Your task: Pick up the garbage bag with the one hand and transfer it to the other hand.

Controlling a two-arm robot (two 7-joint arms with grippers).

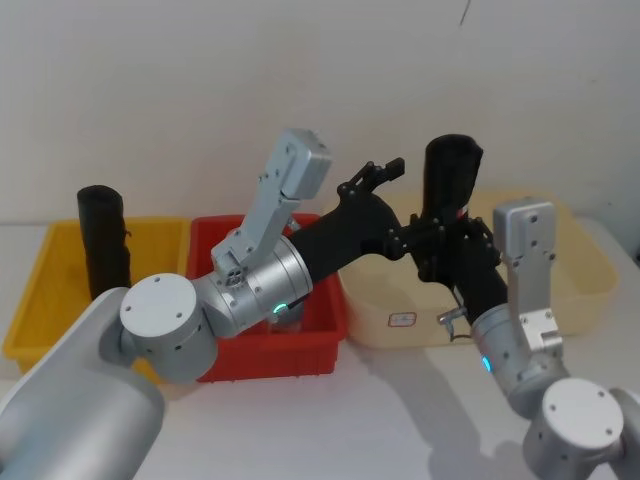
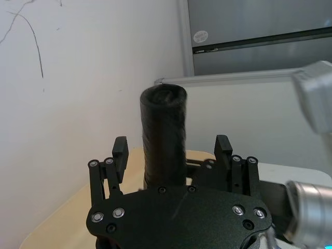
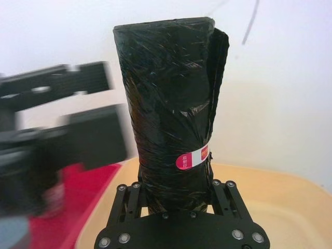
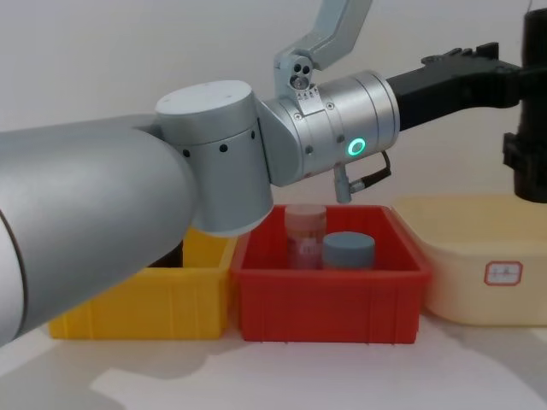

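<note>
Right gripper (image 3: 174, 199) clamps the upright garbage bag (image 3: 166, 93); left wrist view reveals left gripper (image 2: 172, 149) spread wide, facing it, arm stretched over red bin (image 4: 329, 295)

Illegible labels (image 3: 193, 158) on garbage bag (image 3: 168, 98), bin (image 4: 457, 256)

Jars (image 4: 348, 252) stand in the middle bin (image 4: 329, 303), between left bin (image 4: 141, 303) and right bin (image 4: 453, 282).

White table (image 1: 400, 400), soft shadows on it. Plain white wall (image 1: 200, 80) directly behind table. Thin dark line (image 1: 465, 12) on wall, high above table's right half.
</note>
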